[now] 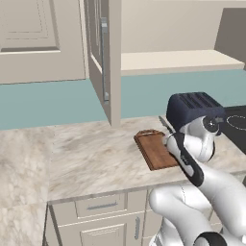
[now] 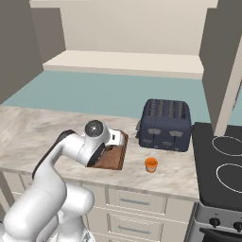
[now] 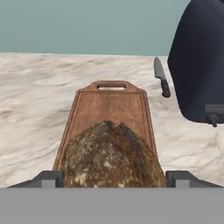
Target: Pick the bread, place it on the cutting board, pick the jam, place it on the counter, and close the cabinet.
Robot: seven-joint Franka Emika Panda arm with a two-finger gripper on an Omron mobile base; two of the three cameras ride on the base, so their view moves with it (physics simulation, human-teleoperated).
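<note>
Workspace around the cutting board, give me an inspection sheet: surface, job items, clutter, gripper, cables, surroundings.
Surface: marbled counter.
Job's things: bread between the fingertips, over the near end of the cutting board; contact with the board cannot be told. Jam stands on the counter in front of the toaster, right of the board. Cabinet door stands open; cream shelf inside.
Clutter: dark toaster; knife flat between board and toaster.
Gripper: gripper shut on the bread.
Cables: nothing seen.
Surroundings: teal wall, stove at right, drawers below.
</note>
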